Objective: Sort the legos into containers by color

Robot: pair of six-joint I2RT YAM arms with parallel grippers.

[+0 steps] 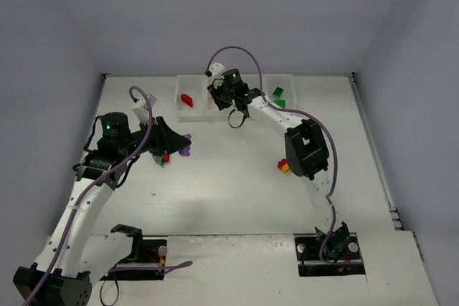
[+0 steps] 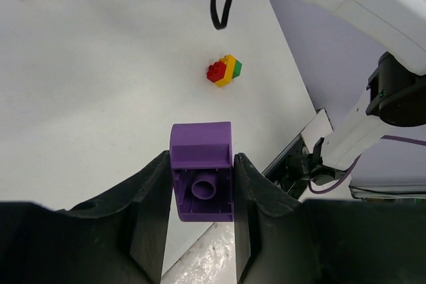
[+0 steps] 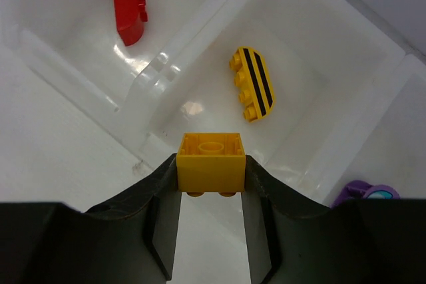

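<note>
We can read no words, numbers, labels or brand marks in any of the three views. One printed marking we find is a pair of black stripes on a curved yellow brick [image 3: 251,84] lying in a white bin [image 3: 319,58], seen from the right wrist camera. The stripes form no letters or digits.
</note>
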